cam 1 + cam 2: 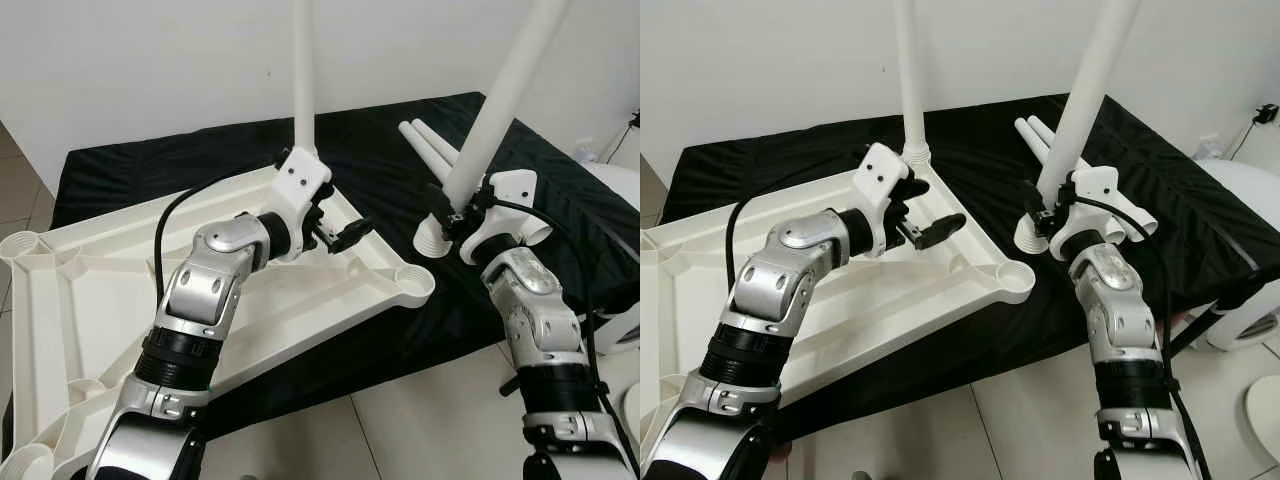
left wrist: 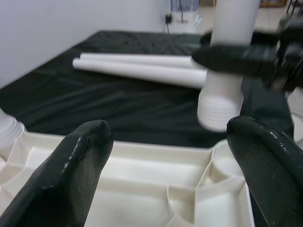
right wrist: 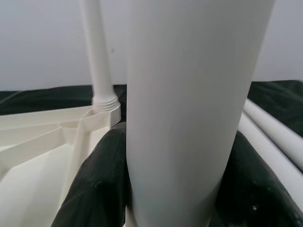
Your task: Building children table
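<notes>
The upturned white plastic tabletop [image 1: 90, 290] carries one upright white leg [image 1: 304, 70] screwed into its far corner socket. Beside its near corner socket [image 1: 1012, 280], the right gripper [image 1: 1048, 215] clamps a second white tubular leg [image 1: 1080, 110]. Over the tabletop, the left gripper [image 2: 165, 156] hangs with fingers spread wide, empty. The left wrist view reveals the held leg's threaded end [image 2: 218, 111] above the black cloth [image 2: 94, 104].

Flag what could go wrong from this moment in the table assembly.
The right claw grips the long white plastic leg low down and tilted, so its ridged end could meet the empty corner socket of the upturned white tabletop crooked. The open left claw hangs close over that corner and might be struck. The installed upright leg stands nearby too.
</notes>
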Robot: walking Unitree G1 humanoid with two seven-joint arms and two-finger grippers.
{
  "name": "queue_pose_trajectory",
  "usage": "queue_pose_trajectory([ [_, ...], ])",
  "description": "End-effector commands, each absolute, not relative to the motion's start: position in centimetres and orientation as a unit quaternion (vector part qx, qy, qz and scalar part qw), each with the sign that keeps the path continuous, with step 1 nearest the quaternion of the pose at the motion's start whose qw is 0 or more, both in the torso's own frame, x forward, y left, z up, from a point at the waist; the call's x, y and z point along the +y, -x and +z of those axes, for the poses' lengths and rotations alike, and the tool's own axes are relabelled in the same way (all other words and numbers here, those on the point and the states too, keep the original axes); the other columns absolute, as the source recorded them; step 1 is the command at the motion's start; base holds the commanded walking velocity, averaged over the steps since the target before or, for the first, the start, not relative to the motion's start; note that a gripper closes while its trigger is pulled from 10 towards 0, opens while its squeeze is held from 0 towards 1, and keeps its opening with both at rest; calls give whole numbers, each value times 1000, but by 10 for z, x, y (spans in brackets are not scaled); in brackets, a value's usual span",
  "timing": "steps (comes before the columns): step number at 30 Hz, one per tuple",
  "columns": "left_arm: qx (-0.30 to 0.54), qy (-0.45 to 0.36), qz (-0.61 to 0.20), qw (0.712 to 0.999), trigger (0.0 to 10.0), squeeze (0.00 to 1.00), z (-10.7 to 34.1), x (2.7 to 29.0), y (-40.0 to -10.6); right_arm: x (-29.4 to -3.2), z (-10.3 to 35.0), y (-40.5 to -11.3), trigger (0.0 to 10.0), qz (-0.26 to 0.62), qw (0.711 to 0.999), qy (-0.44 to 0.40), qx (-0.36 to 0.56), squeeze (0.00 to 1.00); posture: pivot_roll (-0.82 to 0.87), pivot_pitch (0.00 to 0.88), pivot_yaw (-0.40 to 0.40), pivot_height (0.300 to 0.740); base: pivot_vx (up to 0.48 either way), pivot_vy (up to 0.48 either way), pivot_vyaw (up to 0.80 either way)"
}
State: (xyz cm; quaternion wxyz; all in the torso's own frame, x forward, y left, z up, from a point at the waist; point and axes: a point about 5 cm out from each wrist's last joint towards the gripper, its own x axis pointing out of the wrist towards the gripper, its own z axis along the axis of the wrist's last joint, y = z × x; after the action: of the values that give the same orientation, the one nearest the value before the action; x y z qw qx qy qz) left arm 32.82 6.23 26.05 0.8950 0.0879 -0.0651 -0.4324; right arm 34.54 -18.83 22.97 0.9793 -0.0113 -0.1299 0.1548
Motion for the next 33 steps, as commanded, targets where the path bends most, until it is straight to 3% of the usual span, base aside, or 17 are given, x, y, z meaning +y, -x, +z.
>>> queue_pose_trajectory([
  [1,-89,-67,-421,900,10000,0,274,60,-327,-187,231,-348,10000,178,976,8,-126,0,-67,56,9,740,0,0,0],
  [14,-112,-36,-440,890,10000,0,286,51,-327,-172,229,-353,10000,255,959,37,-115,0,-54,36,-1,740,0,0,0],
  [19,-103,-11,-444,890,10000,0,287,40,-332,-157,225,-352,10000,332,936,54,-101,0,-58,24,2,740,0,0,0],
  [33,-119,9,-478,870,10000,0,306,30,-331,-148,222,-348,10000,400,909,76,-87,0,-62,17,3,740,0,0,0],
])
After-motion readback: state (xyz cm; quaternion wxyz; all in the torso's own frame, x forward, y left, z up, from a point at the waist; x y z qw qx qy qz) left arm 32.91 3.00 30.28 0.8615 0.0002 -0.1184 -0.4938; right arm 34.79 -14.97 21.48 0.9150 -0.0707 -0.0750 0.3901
